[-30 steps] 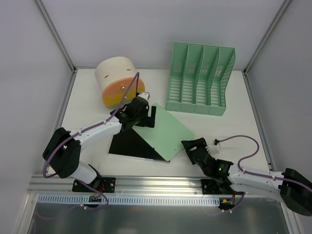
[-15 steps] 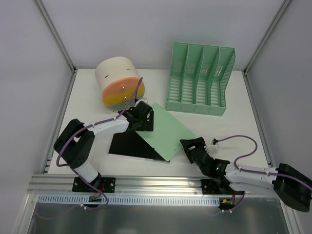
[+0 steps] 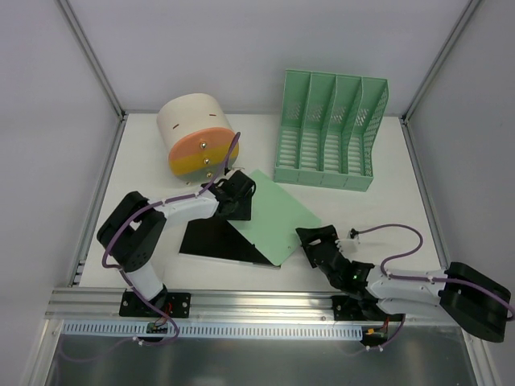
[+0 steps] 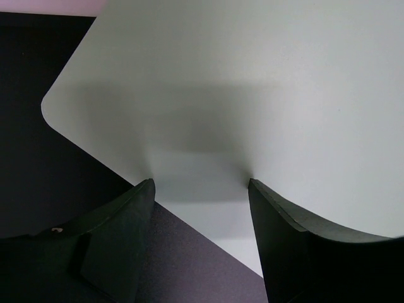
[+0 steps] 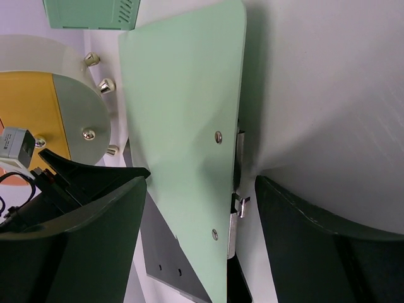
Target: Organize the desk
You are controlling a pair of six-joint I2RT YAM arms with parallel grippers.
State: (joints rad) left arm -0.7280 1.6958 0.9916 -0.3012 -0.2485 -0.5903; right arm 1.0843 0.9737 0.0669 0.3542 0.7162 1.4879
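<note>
The left gripper has its two dark, smooth, curved fingers spread, their tips low in the left wrist view and set down at the rounded corner of a pale green board; whether they press on it I cannot tell. That board is thin, flat and matte, lying slantwise at the centre of the top view, its lower left part over a black sheet of dull, rectangular material. The right gripper is also wide apart with nothing between its fingers, sitting just beside the board's lower right edge. In its wrist view small shiny rivets and a metal clip show along that edge. At upper left lies a cream cylinder on its side, its round face orange and yellow with metal studs. At upper right stands a mint green file rack of slatted plastic with four slots. The desk fills the middle of the top view, a matte white rectangle, with a ribbed aluminium rail along the bottom and plain grey walls on three sides
</note>
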